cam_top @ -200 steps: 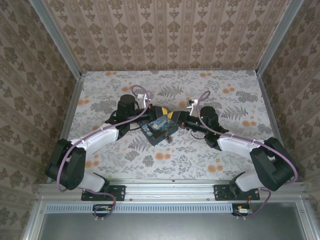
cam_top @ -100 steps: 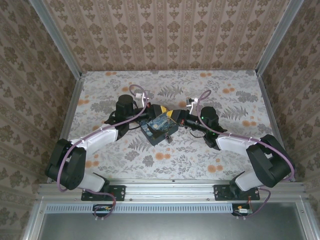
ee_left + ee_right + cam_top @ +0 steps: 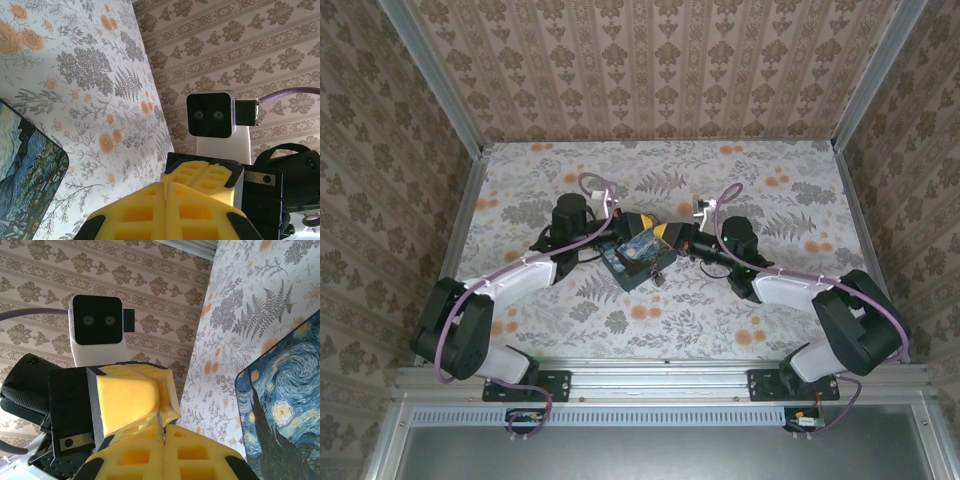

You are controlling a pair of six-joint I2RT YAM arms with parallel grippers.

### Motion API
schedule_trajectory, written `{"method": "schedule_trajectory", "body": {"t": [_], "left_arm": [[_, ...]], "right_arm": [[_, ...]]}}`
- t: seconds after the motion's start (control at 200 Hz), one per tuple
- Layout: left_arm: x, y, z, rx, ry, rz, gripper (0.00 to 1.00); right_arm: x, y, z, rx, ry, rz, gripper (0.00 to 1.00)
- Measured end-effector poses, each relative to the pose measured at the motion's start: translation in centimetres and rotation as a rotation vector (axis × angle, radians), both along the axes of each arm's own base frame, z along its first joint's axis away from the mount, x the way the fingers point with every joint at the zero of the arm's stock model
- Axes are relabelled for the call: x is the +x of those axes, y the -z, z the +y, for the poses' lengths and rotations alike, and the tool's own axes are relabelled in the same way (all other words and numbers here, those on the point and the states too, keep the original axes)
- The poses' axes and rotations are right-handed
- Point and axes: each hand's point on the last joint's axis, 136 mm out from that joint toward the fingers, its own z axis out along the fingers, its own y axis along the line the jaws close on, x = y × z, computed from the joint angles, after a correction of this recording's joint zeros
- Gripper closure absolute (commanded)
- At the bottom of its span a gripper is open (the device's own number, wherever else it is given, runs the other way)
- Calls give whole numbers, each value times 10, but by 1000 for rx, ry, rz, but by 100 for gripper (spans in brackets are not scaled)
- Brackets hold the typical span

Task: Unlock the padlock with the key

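Your left end effector (image 3: 645,223) and right end effector (image 3: 666,232), both pinched together, meet over the tin's (image 3: 638,260) far edge; bare bench (image 3: 770,190) surrounds them.

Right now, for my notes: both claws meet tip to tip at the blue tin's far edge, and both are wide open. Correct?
No, both are shut. The left wrist view shows the left claw closed to a thin seam, the right wrist view the right claw likewise. They meet at the far edge of the blue tin.
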Motion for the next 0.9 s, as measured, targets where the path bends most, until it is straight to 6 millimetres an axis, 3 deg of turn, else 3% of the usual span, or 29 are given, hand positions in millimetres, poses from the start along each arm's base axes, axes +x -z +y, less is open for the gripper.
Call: {"method": "schedule_trajectory", "body": {"t": [0.155, 0.225, 0.305, 0.615, 0.9], "left_arm": [[-2, 1, -1, 2, 2, 2, 100], [-2, 1, -1, 1, 6, 2, 83], [-3, 2, -1, 4, 13, -4, 78], [-16, 12, -1, 46, 95, 3, 83], [-21, 12, -2, 50, 132, -11, 85]], "right_arm": [[-1, 1, -1, -15, -1, -2, 100], [-2, 2, -1, -20, -5, -5, 100], [-4, 3, 0, -37, -16, -8, 100], [-7, 13, 0, -108, -59, -2, 100], [-11, 8, 4, -105, -101, -11, 100]]}}
